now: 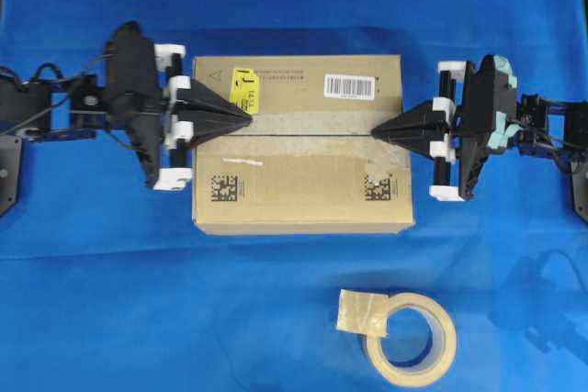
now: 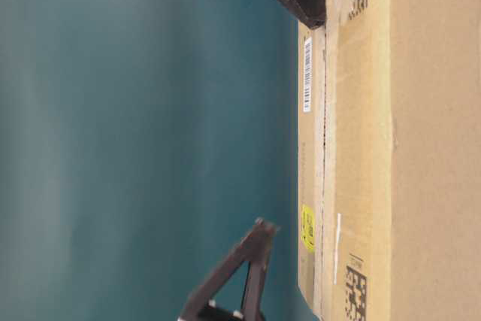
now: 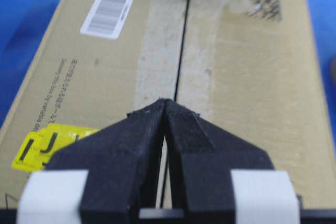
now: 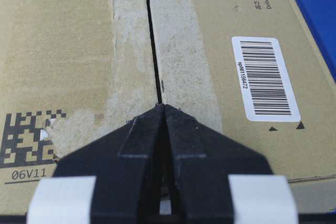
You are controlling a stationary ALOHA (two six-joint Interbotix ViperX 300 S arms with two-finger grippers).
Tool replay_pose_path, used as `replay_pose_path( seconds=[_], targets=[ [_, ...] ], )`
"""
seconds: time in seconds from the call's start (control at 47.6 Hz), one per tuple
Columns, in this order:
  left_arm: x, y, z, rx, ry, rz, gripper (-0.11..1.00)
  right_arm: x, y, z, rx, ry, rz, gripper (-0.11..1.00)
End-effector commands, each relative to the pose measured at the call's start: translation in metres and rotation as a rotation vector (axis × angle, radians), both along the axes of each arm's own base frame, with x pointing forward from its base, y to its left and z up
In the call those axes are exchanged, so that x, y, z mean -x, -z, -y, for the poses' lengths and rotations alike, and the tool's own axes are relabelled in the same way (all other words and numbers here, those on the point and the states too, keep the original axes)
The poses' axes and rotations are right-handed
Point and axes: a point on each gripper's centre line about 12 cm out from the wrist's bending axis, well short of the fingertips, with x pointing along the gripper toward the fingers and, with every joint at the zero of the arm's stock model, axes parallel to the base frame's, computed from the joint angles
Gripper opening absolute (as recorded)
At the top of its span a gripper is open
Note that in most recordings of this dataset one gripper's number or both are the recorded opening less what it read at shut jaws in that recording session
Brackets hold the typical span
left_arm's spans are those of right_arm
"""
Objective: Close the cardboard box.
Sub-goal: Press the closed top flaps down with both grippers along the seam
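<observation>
The cardboard box (image 1: pixel 299 181) lies in the middle of the blue cloth with its two long top flaps down and meeting along a central seam (image 1: pixel 312 135) between old tape strips. It carries a yellow sticker (image 1: pixel 243 89) and a white barcode label (image 1: pixel 350 86). My left gripper (image 1: pixel 248 119) is shut, its tips over the left end of the seam. My right gripper (image 1: pixel 375 133) is shut, its tips over the right end. The left wrist view looks along the box (image 3: pixel 252 77) past the left gripper (image 3: pixel 166 101); the right wrist view shows the box (image 4: pixel 68 51) and right gripper (image 4: pixel 164 106).
A beige tape roll (image 1: pixel 411 338) with a loose tape end lies on the cloth in front of the box, right of centre. Blue cloth (image 1: pixel 101 300) surrounds the box on all sides. The table-level view shows the box side (image 2: pixel 436 140) turned sideways.
</observation>
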Motion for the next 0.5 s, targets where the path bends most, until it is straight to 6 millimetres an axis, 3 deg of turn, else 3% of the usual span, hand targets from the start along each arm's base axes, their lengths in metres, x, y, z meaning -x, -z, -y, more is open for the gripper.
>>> replay_pose_path(
  seconds=[0.0,0.231,0.483],
  targets=[
    [0.006,-0.005,0.003,-0.008,0.006,0.075,0.0,-0.002,-0.004,0.002,0.002,0.007,0.017,0.0],
    [0.019,0.015,0.007,-0.017,0.013,0.132,0.0,-0.002,-0.004,0.002,0.001,0.009,0.017,0.0],
    [0.016,0.03,0.007,-0.015,0.015,0.105,0.0,-0.002,-0.003,0.002,0.002,0.007,0.015,0.0]
  ],
)
